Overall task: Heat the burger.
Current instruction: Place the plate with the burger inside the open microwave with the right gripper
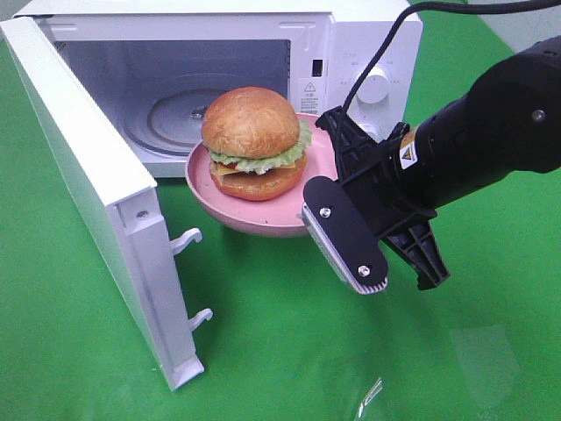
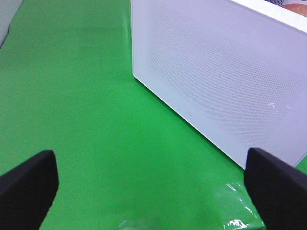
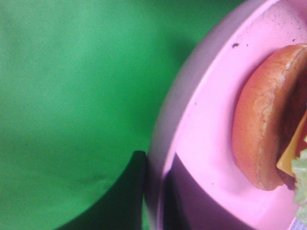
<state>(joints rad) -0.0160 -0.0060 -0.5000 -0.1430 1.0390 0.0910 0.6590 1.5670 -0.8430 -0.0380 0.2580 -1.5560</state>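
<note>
Exterior high view gives us the burger (image 1: 254, 145) sitting on the pink plate (image 1: 263, 224) just in front of the open microwave (image 1: 368, 44), not yet on the glass turntable (image 1: 171, 110) inside. The right gripper (image 1: 316, 203) is clenched on the plate's rim at the side nearest the control panel, and the right wrist view shows that rim pinched between two dark fingers. The left gripper (image 2: 153, 191) is spread wide and holds nothing, with the outer face of the microwave door (image 1: 96, 202) ahead of it. We judge the one-sided pinch to be the main risk. All the weight hangs off one edge, so the plate could droop on its free side and let the burger slide or shed its top bun. We would also watch the plate's far edge, since coming in low could catch it on the lip of the opening and jolt it loose. The gripper body sits close to the frame beside the knob (image 1: 375, 88) and may strike it as the plate goes in. The plate is clear of the green cloth (image 1: 307, 351).
</note>
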